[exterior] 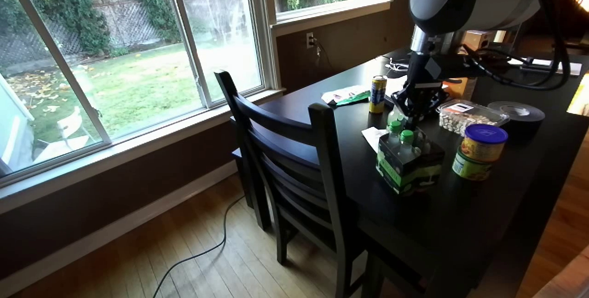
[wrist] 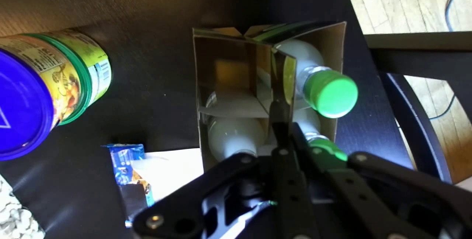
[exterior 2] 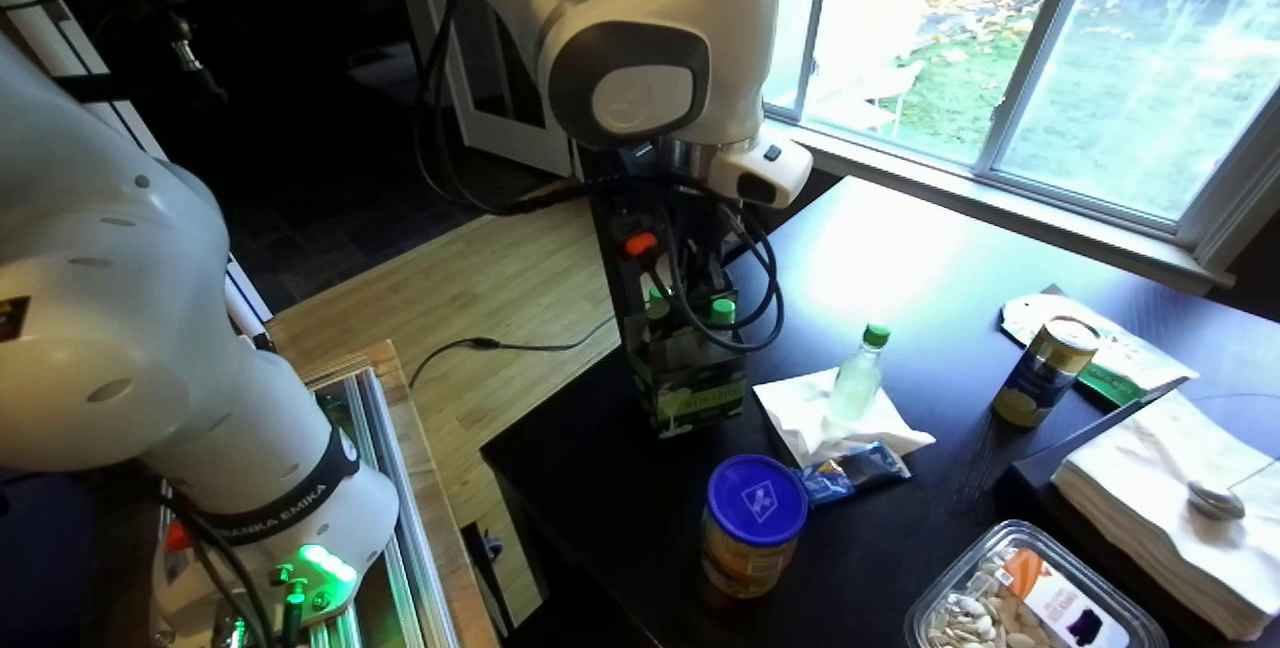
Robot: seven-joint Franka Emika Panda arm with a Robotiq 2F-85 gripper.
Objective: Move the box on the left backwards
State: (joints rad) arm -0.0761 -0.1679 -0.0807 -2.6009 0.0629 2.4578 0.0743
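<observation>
The box is a small dark carton [exterior: 409, 176] with green-capped bottles, near the table's end by the chair. It also shows in an exterior view [exterior 2: 695, 393] close to the table corner, and it seems to stand upright on the table. In the wrist view the open carton [wrist: 228, 52] has bottles in several compartments, and its upper left compartment shows none. My gripper [wrist: 289, 132] points down over the carton, its fingers closed on the thin middle divider [wrist: 283, 73]. The gripper also shows in an exterior view [exterior: 412, 121]; cables partly hide it in an exterior view [exterior 2: 705, 273].
A blue-lidded jar [exterior: 485, 144] stands beside the carton. A single bottle [exterior 2: 857, 378] stands on a white napkin [exterior 2: 790, 408] with a blue-wrapped bar [exterior 2: 855, 473]. A can [exterior: 377, 94], a clear container [exterior: 471, 116] and tape [exterior: 536, 111] are farther along. A chair [exterior: 285, 151] touches the table side.
</observation>
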